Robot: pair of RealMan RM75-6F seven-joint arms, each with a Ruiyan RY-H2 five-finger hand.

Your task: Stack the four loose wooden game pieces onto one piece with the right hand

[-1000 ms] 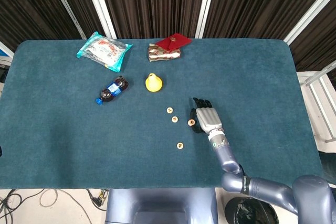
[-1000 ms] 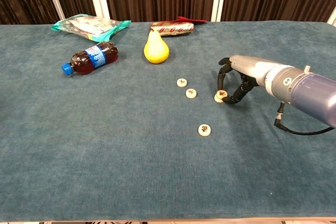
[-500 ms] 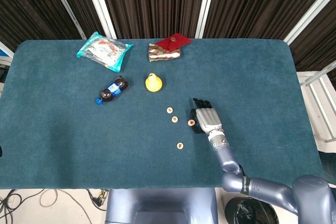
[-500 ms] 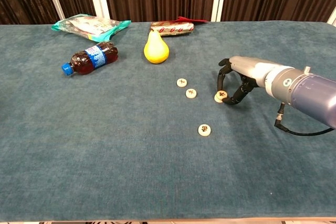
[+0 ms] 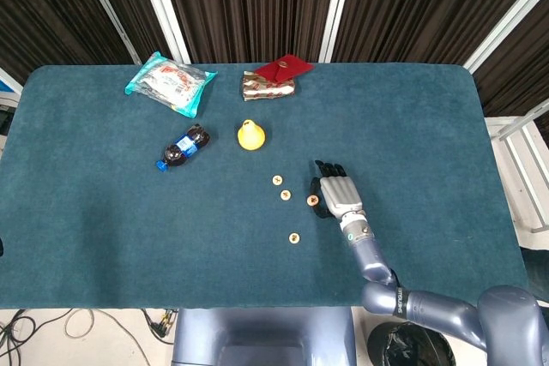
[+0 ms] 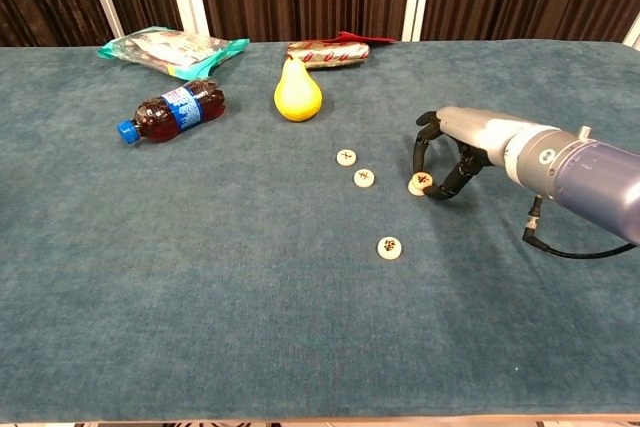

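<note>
Right hand (image 6: 452,154) down on the blue surface (image 6: 200,287), fingers (image 6: 424,148) curled around one wooden disc (image 6: 419,184), fingertips at its edge, disc apparently resting on another disc. Three other discs lying loose to its left: two near together (image 6: 346,157) (image 6: 365,179) between hand and yellow pear (image 6: 297,92), one (image 6: 390,247) nearer the front edge. Further back, a small bottle (image 6: 172,113) on its side, a snack bag (image 6: 172,51), a red-and-gold packet (image 6: 327,50); left hand nowhere in either view.
</note>
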